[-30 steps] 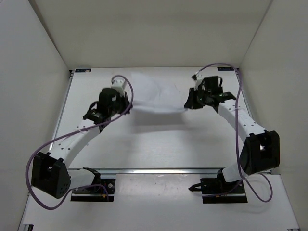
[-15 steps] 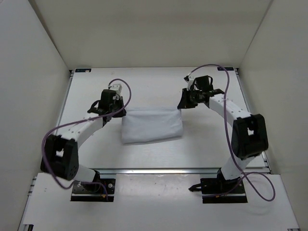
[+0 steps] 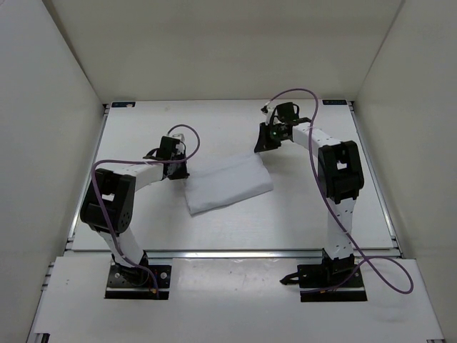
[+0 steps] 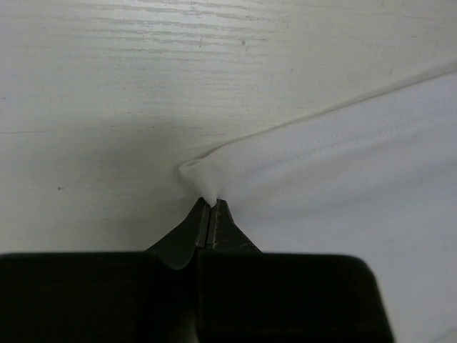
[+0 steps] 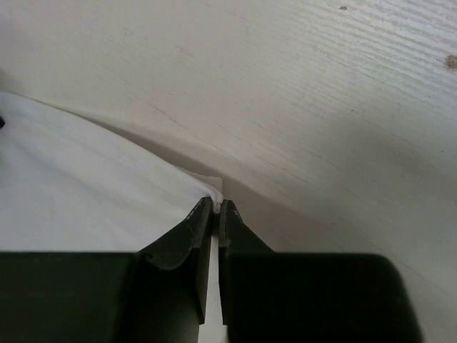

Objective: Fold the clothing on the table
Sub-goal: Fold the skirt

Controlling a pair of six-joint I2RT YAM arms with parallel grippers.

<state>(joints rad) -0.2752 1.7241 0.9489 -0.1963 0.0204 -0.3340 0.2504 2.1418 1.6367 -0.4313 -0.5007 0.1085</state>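
Note:
The clothing (image 3: 227, 184) is a plain white folded piece lying slantwise in the middle of the table (image 3: 300, 221). My left gripper (image 3: 180, 171) is shut on its left corner. In the left wrist view the fabric (image 4: 343, 179) bunches into a small peak right at the closed gripper (image 4: 209, 205). My right gripper (image 3: 262, 147) is shut on the far right corner. In the right wrist view a thin edge of the cloth (image 5: 86, 193) is pinched between that gripper's (image 5: 217, 204) tips. Both pinched corners sit low, close to the table.
Plain white walls (image 3: 50, 107) close in the table on the left, back and right. The metal-framed near edge (image 3: 235, 252) runs in front of both arm bases. Purple cables (image 3: 314, 96) loop off each arm.
The right gripper has drawn in toward the middle, and both grippers have come down with the cloth. The cloth, hanging spread at the back before, now lies folded and slanted on the table.

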